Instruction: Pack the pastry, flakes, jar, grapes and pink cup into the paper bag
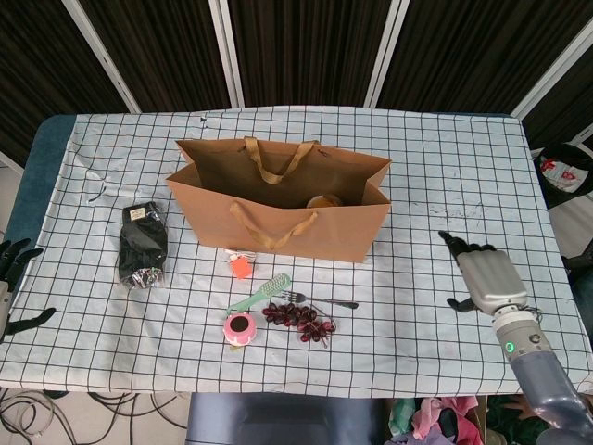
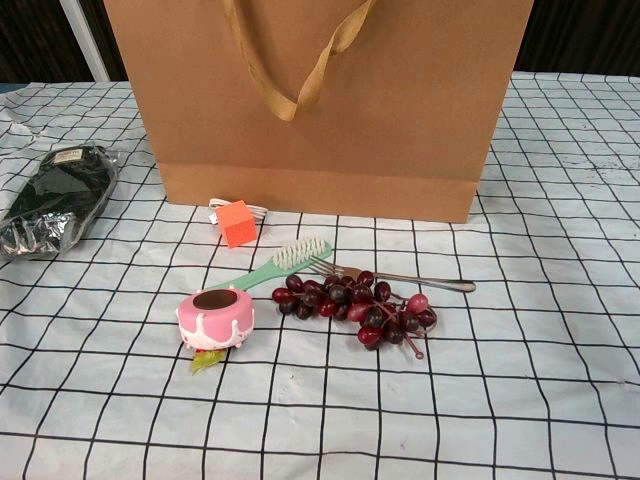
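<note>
The brown paper bag (image 1: 278,218) (image 2: 330,110) stands open at mid-table, and a round brown-topped item (image 1: 322,200) shows inside it. In front of it lie a bunch of dark red grapes (image 1: 298,318) (image 2: 355,305) and a pink frosted pastry (image 1: 240,328) (image 2: 215,318). A clear plastic pouch of black flakes (image 1: 142,243) (image 2: 55,200) lies left of the bag. My right hand (image 1: 486,281) hovers empty at the front right with its fingers apart, far from the bag. At the left edge my left hand (image 1: 6,295) shows, fingers spread, holding nothing. The chest view shows neither hand.
A mint-green brush (image 1: 259,293) (image 2: 275,265) and a fork (image 1: 324,300) (image 2: 400,277) lie beside the grapes. A small orange cube with a white cord (image 1: 242,267) (image 2: 237,222) sits at the bag's front base. The checked cloth (image 1: 445,167) covers the table.
</note>
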Motion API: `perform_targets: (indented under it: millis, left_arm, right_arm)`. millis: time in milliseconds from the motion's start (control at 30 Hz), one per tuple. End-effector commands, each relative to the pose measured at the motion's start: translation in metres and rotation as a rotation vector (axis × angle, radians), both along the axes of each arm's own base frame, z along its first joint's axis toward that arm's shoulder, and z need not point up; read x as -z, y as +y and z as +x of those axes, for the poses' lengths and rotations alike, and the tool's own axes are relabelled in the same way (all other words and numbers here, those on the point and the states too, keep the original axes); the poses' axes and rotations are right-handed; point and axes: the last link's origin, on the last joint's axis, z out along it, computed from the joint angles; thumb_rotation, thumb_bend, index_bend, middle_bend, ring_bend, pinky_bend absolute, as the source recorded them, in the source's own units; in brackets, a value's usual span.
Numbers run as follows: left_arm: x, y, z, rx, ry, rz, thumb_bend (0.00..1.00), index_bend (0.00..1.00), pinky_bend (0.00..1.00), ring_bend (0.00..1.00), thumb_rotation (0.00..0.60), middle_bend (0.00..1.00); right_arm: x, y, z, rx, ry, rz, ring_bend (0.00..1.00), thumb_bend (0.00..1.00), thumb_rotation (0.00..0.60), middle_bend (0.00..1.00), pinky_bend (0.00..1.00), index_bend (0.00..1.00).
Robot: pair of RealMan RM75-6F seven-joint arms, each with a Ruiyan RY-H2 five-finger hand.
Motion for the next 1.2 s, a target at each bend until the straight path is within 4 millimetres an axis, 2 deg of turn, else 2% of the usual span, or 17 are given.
perform_targets:
  millis: [33,133,333,533,733,1200]
  left_arm:
    - [0.000,0.000,0.000,0.000,-0.001,0.001,0.03,0.15,0.12,0.02,0.600,0.08]
    - [-0.001,0.000,0.000,0.003,-0.005,0.005,0.03,0.13,0.12,0.02,0.600,0.08]
    - [-0.009,-0.001,-0.002,0.005,-0.030,0.052,0.03,0.11,0.12,0.02,0.600,0.08]
    - [-0.013,-0.001,-0.003,0.001,-0.041,0.057,0.03,0.11,0.12,0.02,0.600,0.08]
    - [-0.012,-0.001,-0.003,0.000,-0.039,0.049,0.03,0.11,0.12,0.02,0.600,0.08]
    - [-0.010,-0.001,-0.003,-0.007,-0.030,0.042,0.03,0.11,0.12,0.02,0.600,0.08]
  right_arm:
    - [0.036,0.017,-0.002,-0.054,-0.067,0.058,0.23,0.14,0.600,0.14,0.24,0.07]
    - [0.057,0.023,0.003,-0.094,-0.087,0.101,0.23,0.14,0.600,0.14,0.24,0.07]
    - [0.116,0.033,0.023,-0.148,-0.148,0.221,0.21,0.14,0.600,0.13,0.23,0.07]
    - [0.155,0.031,0.048,-0.173,-0.229,0.266,0.21,0.14,0.600,0.13,0.23,0.07]
    - [0.177,0.028,0.064,-0.172,-0.274,0.256,0.24,0.14,0.600,0.15,0.23,0.07]
    - [0.214,0.030,0.077,-0.206,-0.231,0.244,0.30,0.14,0.600,0.22,0.23,0.15]
